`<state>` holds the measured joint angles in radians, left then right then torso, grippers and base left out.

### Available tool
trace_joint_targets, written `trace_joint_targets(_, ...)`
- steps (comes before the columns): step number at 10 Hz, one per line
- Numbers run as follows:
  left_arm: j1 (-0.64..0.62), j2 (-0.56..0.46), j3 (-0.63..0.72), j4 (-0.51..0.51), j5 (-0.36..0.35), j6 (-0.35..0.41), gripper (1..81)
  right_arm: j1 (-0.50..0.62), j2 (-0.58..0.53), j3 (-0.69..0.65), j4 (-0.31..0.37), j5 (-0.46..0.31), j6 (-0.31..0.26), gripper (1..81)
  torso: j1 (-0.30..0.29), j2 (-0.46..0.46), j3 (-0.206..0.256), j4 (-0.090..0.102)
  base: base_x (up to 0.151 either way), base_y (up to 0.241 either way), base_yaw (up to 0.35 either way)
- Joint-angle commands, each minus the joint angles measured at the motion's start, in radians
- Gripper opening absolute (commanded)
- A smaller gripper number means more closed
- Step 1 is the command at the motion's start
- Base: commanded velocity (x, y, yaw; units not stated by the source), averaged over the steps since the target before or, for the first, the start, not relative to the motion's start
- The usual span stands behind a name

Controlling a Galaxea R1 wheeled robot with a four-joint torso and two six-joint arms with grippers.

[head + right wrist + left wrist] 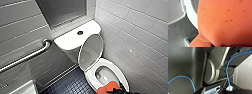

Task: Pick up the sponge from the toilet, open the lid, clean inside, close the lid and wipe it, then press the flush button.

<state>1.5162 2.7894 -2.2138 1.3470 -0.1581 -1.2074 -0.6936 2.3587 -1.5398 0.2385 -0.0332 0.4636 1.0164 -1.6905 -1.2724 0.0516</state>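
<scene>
The white toilet stands in the corner with its lid raised and leaning back against the tank. The bowl is open, with the seat down. The round flush button sits on the flat tank top. At the near rim of the bowl my right gripper is shut on the orange-red sponge. In the right wrist view the sponge is very close to the camera, with a white edge of the toilet beyond it. The left wrist view looks at the robot's own dark body and a blue cable.
A steel grab bar runs along the grey tiled wall on the left. A white tiled wall hems the toilet in on the right. Dark small-tiled floor lies to the left of the bowl. A white object's corner shows at the lower left.
</scene>
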Motion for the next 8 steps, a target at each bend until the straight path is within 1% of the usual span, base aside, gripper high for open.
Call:
trace_joint_targets(1,0.045,-0.008,0.016,0.020,0.025,0.002,81.1,-0.011,-0.166,0.152,-0.030,0.035,-0.005,1.0,0.000,0.000,0.000,0.000,0.000,0.000,0.000)
trace_joint_targets(3,0.043,-0.011,0.016,0.021,0.018,0.002,81.1,-0.126,-0.224,0.176,-0.054,0.122,-0.005,1.0,0.000,0.000,0.000,0.000,0.000,0.000,0.000)
trace_joint_targets(5,0.043,-0.011,0.016,0.021,0.017,0.003,81.1,-0.237,-0.250,0.187,-0.054,0.217,-0.013,1.0,0.000,0.000,0.000,0.000,0.000,0.000,0.000)
trace_joint_targets(6,0.043,-0.010,0.016,0.027,0.018,0.003,81.1,-0.286,-0.266,0.196,-0.053,0.252,-0.014,1.0,0.000,0.000,0.000,0.000,0.000,0.000,0.000)
trace_joint_targets(7,0.043,-0.008,0.016,0.034,0.017,0.002,81.1,-0.332,-0.299,0.231,-0.054,0.306,-0.017,1.0,0.000,0.000,0.000,0.000,0.000,0.000,0.000)
trace_joint_targets(8,0.043,-0.005,0.016,0.038,0.017,0.003,81.1,-0.358,-0.348,0.285,-0.056,0.354,-0.040,1.0,0.000,0.000,0.000,0.000,0.000,0.000,0.000)
